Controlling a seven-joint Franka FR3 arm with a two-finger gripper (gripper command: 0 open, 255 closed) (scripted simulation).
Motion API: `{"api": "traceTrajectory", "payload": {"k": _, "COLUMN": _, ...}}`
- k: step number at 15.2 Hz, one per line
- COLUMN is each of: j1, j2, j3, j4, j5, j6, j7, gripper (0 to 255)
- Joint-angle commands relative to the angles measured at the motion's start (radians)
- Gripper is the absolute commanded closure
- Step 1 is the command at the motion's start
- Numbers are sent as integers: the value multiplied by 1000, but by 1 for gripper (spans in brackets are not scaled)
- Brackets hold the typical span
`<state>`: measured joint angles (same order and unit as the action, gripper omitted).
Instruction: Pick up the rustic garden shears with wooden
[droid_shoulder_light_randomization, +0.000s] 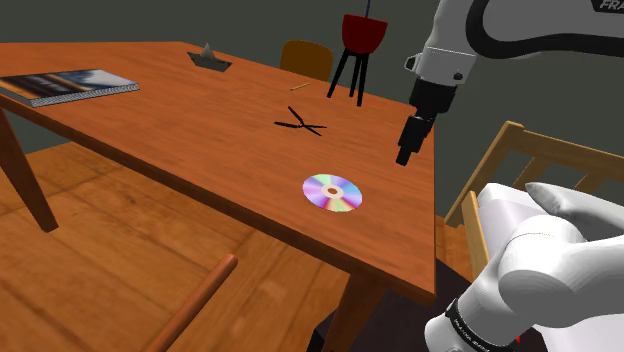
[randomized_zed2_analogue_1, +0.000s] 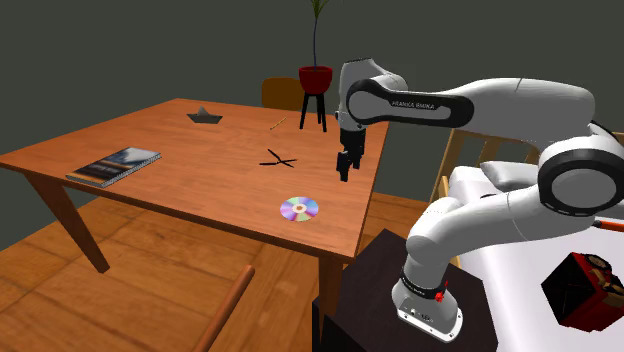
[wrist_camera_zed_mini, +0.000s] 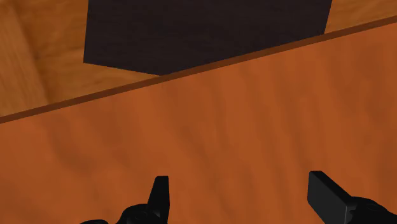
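Note:
The garden shears (droid_shoulder_light_randomization: 300, 123) lie flat on the wooden table (droid_shoulder_light_randomization: 180, 130), drawn as a thin dark crossed shape with the blades apart; they also show in the second exterior view as shears (randomized_zed2_analogue_1: 277, 159). My black gripper (droid_shoulder_light_randomization: 405, 155) hangs above the table near its edge, well off to the shoulder view's right of the shears and apart from them. From the other side the gripper (randomized_zed2_analogue_1: 343, 174) points down. In the wrist view the gripper (wrist_camera_zed_mini: 245, 200) is open, its fingers (wrist_camera_zed_mini: 160, 194) standing apart over bare tabletop with nothing between them.
A shiny disc (droid_shoulder_light_randomization: 333, 193) lies on the table between the shears and the near edge. A magazine (droid_shoulder_light_randomization: 65, 86) lies far left, a small grey paper boat (droid_shoulder_light_randomization: 209, 58) at the back. A red pot on a stand (droid_shoulder_light_randomization: 360, 40) and wooden chairs (droid_shoulder_light_randomization: 520, 160) surround the table.

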<state>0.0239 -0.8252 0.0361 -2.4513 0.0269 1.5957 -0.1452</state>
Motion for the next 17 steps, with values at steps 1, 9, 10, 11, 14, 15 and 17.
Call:
{"api": "traceTrajectory", "payload": {"k": 1, "j1": 0, "j2": 0, "j3": 0, "j4": 0, "j5": 0, "j6": 0, "j7": 0, "gripper": 0}}
{"api": "traceTrajectory", "payload": {"k": 9, "j1": 23, "j2": 332, "j3": 5, "j4": 236, "j5": -13, "j6": 103, "j7": -68, "gripper": 0}}
{"api": "traceTrajectory", "payload": {"k": 10, "j1": 26, "j2": 372, "j3": 7, "j4": 271, "j5": -15, "j6": 110, "j7": -76, "gripper": 0}}
{"api": "traceTrajectory", "payload": {"k": 11, "j1": 29, "j2": 412, "j3": 8, "j4": 306, "j5": -16, "j6": 115, "j7": -83, "gripper": 0}}
{"api": "traceTrajectory", "payload": {"k": 14, "j1": 36, "j2": 530, "j3": 15, "j4": 420, "j5": -22, "j6": 122, "j7": -105, "gripper": 0}}
{"api": "traceTrajectory", "payload": {"k": 15, "j1": 39, "j2": 569, "j3": 17, "j4": 460, "j5": -24, "j6": 122, "j7": -112, "gripper": 0}}
{"api": "traceTrajectory", "payload": {"k": 17, "j1": 44, "j2": 648, "j3": 23, "j4": 545, "j5": -28, "j6": 118, "j7": -125, "gripper": 0}}
